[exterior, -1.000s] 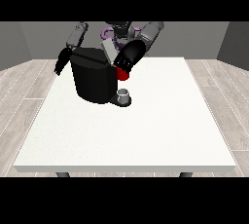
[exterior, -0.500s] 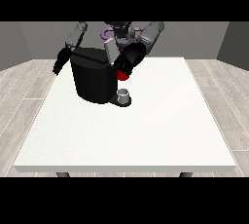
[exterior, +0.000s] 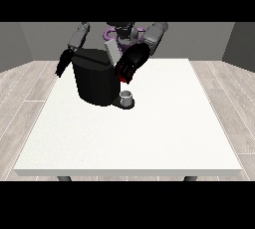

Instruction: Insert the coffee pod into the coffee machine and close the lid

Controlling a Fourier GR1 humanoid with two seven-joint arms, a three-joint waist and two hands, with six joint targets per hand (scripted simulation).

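The black coffee machine [exterior: 94, 81] stands at the table's back left. Its grey lid [exterior: 113, 52] is tilted up at the top right corner. The hand at the view's right [exterior: 130, 64] hangs close against the machine's upper right side, just below the lid. A red thing at the machine [exterior: 123, 78] shows under that hand. A small grey thing [exterior: 127, 96] sits on the machine's base. The hand at the view's left [exterior: 63, 63] hangs beside the machine's left wall with its fingers relaxed and holds nothing.
The white table [exterior: 149, 133] stretches toward the camera in front of the machine and to its right. The robot's torso [exterior: 123, 31] is behind the machine at the table's far edge.
The grey lid has tipped back a little to the left. The hand at the view's right has shifted slightly with it. The other hand has barely moved.
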